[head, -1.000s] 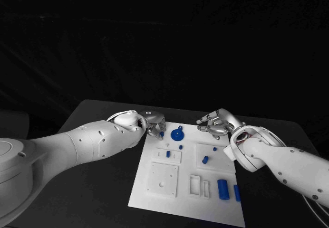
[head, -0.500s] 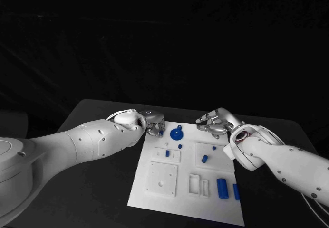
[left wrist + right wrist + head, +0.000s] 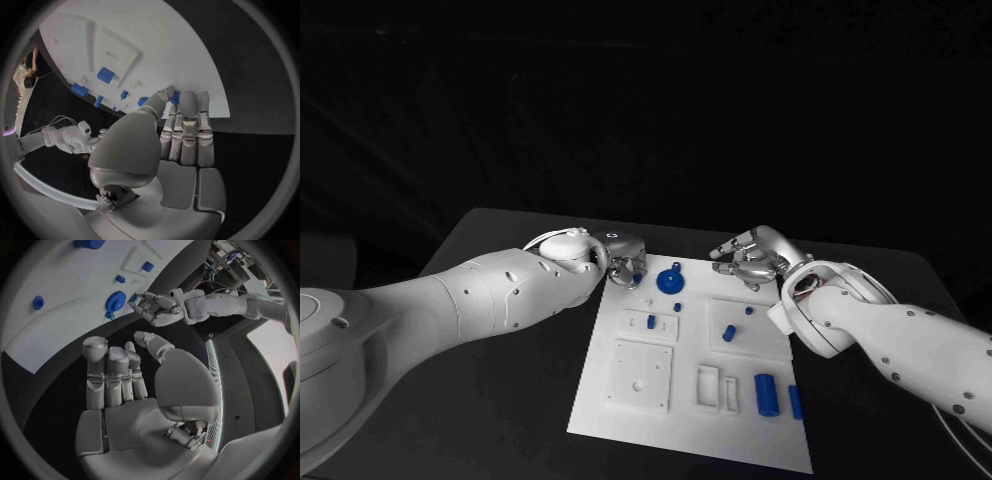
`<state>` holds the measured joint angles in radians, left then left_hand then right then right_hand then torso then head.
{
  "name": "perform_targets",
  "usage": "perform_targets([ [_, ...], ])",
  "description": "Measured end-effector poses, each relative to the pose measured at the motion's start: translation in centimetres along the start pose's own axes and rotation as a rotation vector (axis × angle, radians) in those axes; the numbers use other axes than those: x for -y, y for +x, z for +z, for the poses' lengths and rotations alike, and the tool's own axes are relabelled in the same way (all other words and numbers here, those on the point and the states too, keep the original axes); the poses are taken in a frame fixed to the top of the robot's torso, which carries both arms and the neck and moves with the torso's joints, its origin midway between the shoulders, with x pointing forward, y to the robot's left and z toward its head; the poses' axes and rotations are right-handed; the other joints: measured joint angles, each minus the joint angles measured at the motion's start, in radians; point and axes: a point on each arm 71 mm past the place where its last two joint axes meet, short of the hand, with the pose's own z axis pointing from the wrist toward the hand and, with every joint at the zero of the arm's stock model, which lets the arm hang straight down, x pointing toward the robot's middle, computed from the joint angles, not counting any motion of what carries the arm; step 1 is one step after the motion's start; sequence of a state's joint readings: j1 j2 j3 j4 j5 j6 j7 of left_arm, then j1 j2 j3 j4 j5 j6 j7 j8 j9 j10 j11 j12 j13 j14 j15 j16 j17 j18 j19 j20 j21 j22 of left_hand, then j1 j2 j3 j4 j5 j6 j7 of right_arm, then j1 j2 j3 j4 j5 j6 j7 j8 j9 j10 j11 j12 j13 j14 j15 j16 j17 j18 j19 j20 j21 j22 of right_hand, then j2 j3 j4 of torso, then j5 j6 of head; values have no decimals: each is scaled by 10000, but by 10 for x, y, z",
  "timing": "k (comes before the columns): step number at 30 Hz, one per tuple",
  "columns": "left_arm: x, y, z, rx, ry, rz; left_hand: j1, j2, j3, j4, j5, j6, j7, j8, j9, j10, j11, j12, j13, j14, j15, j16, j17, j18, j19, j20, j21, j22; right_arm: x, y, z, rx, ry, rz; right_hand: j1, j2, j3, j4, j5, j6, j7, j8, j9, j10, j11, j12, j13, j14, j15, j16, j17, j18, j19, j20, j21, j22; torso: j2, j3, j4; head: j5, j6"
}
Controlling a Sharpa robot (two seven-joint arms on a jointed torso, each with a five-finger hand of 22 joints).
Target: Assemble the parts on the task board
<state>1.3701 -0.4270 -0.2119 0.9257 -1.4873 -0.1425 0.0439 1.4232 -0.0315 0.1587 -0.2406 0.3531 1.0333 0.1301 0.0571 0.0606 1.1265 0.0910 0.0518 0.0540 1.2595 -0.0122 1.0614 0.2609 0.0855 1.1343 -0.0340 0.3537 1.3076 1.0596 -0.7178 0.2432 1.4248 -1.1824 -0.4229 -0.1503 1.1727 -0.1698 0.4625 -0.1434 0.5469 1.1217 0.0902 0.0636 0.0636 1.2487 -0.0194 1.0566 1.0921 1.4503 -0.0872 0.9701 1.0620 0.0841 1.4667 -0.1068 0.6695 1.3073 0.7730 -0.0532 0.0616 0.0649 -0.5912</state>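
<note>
The white task board lies in the middle of the black table. A round blue part with a small knob sits near the board's far edge. My left hand is down at the board's far left corner with nothing in its palm. Its curled fingers reach toward a small blue part near the round one, which the thumb partly hides, so I cannot tell if they touch. My right hand hovers over the far right edge, fingers spread, holding nothing. The right wrist view shows my left hand beside the round part.
Several small blue parts lie on the board, among them a peg and a block. Two blue cylinders lie near the front right. White recessed plates take up the front left. Bare table flanks the board.
</note>
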Motion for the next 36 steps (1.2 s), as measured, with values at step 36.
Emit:
perform_targets([
  [36, -12, 8, -23, 1450, 270, -1129, -298, 12, 692, -13, 760, 806, -147, 39, 35, 1357, -281, 146, 147, 898, -250, -160, 227, 69, 92, -235, 893, -3, 0, 0, 0, -5, 7, 3, 0, 0, 0, 0, 41, 14, -13, 0, 0, 0, 0, 0, 0, 0, 0, 0, 1, 0, 0, 0, 0, 0, -13, -15, 17, -67, 62],
])
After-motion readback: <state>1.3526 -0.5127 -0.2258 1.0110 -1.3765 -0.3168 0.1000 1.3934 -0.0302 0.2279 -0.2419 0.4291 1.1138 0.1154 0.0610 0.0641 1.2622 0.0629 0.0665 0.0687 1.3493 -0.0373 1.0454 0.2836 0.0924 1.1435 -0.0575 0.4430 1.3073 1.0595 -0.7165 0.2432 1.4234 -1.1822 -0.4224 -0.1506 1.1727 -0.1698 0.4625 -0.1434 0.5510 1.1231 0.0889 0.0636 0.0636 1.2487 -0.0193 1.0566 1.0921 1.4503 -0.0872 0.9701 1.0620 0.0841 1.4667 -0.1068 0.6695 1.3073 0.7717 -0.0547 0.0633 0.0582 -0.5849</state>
